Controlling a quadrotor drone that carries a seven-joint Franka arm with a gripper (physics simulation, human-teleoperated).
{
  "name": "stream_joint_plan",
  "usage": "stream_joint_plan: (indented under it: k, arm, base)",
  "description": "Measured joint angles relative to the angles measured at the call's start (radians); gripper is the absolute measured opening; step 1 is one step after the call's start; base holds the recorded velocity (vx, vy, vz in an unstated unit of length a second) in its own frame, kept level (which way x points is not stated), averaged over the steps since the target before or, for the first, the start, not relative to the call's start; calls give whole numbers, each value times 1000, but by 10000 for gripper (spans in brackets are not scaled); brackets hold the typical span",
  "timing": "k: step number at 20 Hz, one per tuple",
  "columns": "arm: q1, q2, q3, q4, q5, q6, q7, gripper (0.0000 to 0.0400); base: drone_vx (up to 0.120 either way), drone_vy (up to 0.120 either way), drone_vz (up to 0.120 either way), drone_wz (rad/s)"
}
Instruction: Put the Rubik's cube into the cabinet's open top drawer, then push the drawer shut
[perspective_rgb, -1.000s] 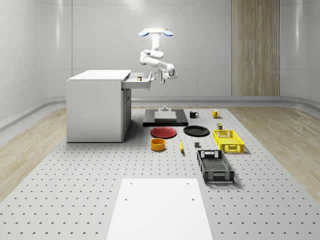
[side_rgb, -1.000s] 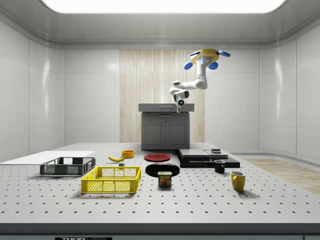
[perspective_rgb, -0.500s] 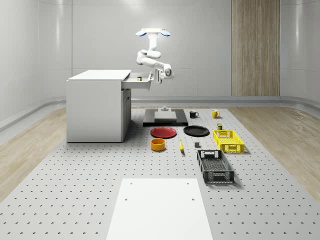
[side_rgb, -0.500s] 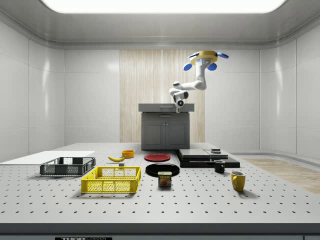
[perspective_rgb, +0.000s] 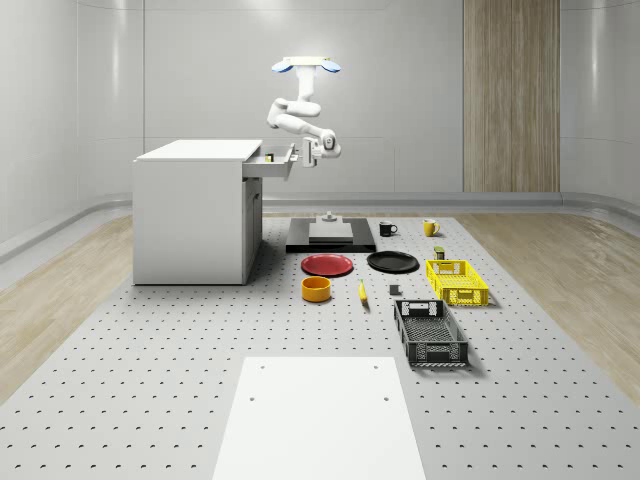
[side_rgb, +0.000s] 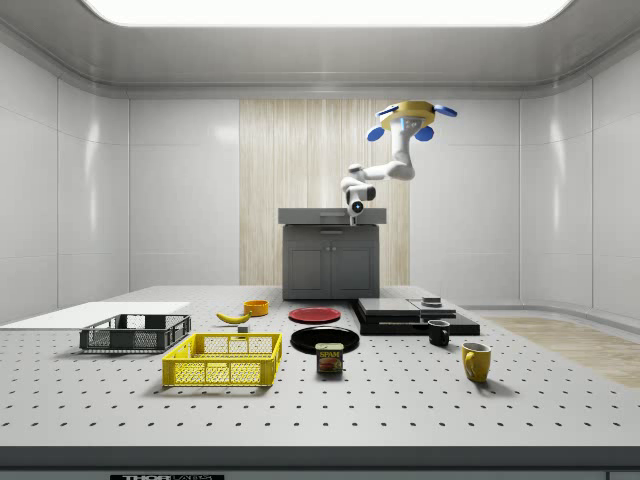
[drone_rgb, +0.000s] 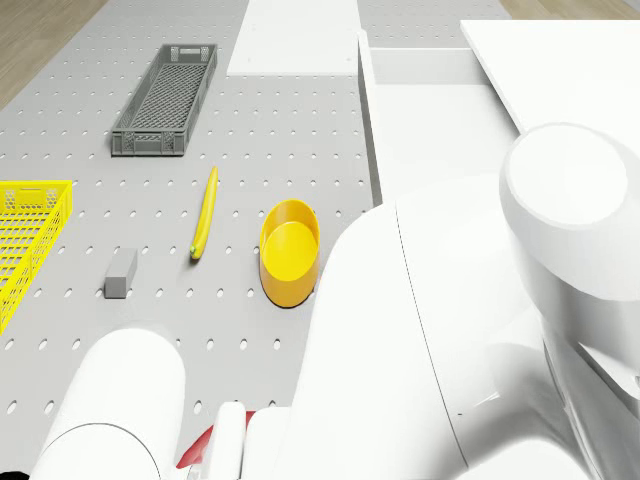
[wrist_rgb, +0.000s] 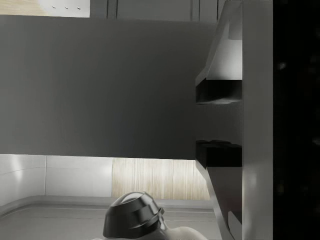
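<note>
two plates (perspective_rgb: 327, 264), bowl (perspective_rgb: 316, 289), banana (perspective_rgb: 361, 292) below claw (perspective_rgb: 302, 152) at drawer (perspective_rgb: 272, 165)

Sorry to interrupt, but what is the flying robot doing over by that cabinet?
The drone hovers beside the white cabinet, its arm reaching down so the gripper presses against the front of the top drawer. The drawer is partly open, with the Rubik's cube just visible inside.

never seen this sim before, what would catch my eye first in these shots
A drone hovers above the floor beside a white cabinet, its arm bent down so the gripper sits at the front of the partly open top drawer. Bright yellow things dot the floor, notably a crate.
</note>
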Motion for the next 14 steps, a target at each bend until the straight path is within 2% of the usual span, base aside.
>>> stream_joint_plan:
  k: [5, 11, 12, 14]
  arm:
    - [85, -6, -19, -58, -92, -6, -38, 105]
    - [196, -15, -44, -120, -249, -8, -139, 105]
    - [210, -16, -47, -128, -272, -9, -155, 170]
    - [235, -17, -53, -140, -311, -9, -182, 260]
  base:
    - [0, 0, 0, 0]
    - [0, 0, 0, 0]
    - [0, 0, 0, 0]
    - [0, 0, 0, 0]
